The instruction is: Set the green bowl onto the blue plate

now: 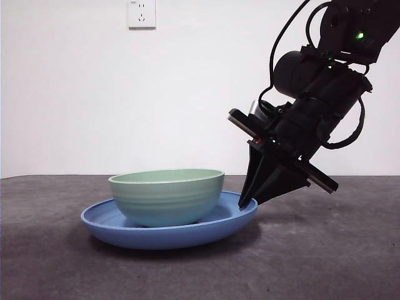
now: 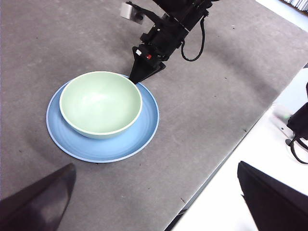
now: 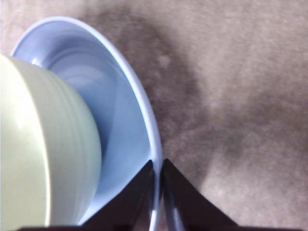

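Note:
The green bowl (image 1: 167, 195) (image 2: 100, 103) (image 3: 43, 149) stands upright inside the blue plate (image 1: 112, 228) (image 2: 147, 118) (image 3: 125, 120), which is tilted on the grey table, its right side raised. My right gripper (image 1: 245, 201) (image 2: 134, 79) (image 3: 158, 168) reaches down at a slant to the plate's right rim, its jaws shut on that rim, one inside and one outside. The bowl is apart from it. My left gripper (image 2: 154, 192) hangs high above the table's near edge, open, holding nothing.
The grey table (image 1: 325, 250) (image 2: 211, 96) stretches around the plate. Its edge (image 2: 231, 144) runs near a white floor with a black object (image 2: 298, 125). A wall socket (image 1: 141, 12) sits on the white wall behind.

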Motion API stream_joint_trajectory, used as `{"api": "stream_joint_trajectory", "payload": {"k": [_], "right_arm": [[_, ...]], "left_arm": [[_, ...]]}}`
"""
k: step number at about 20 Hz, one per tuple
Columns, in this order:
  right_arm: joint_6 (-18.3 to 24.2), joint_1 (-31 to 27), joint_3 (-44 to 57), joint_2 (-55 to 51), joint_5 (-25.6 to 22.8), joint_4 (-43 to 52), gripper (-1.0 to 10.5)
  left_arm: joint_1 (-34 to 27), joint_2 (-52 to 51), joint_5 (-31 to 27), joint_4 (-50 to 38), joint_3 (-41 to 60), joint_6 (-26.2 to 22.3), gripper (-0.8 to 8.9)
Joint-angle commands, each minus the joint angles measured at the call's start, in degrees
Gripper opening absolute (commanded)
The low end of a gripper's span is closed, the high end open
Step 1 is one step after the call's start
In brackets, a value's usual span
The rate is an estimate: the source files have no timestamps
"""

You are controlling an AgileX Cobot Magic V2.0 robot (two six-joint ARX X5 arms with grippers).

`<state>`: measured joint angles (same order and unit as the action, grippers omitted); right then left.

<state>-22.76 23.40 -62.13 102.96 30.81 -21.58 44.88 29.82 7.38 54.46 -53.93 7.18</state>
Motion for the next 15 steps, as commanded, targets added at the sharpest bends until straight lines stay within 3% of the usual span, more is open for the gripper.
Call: {"api": "stream_joint_trajectory", "payload": {"k": [1, 3, 5, 6, 11, 15], "right_arm": [[-0.83, 0.48, -1.31, 1.09, 0.61, 0.85, 0.1], [-0.74, 0.48, -1.31, 1.2, 0.59, 0.55, 0.7], [-0.74, 0.48, -1.31, 1.2, 0.61, 0.35, 2.5], [-0.57, 0.48, -1.31, 1.2, 0.59, 0.33, 2.9], [2.75, -0.59, -1.57, -0.72, 0.57, -1.6, 2.9], [6.19, -3.39, -1.64, -7.98, -0.46, -6.49, 2.9]], "left_arm": [[0.5, 0.09, -0.07, -0.42, -0.66, 0.37, 6.2], [0.5, 0.09, -0.07, -0.42, -0.66, 0.37, 6.2], [0.5, 0.09, -0.07, -0.42, -0.66, 0.39, 6.2], [0.5, 0.09, -0.07, -0.42, -0.66, 0.39, 6.2], [0.52, 0.09, -0.07, -0.42, -0.66, 0.39, 6.2], [0.5, 0.09, -0.07, -0.42, -0.66, 0.39, 6.2]]}}
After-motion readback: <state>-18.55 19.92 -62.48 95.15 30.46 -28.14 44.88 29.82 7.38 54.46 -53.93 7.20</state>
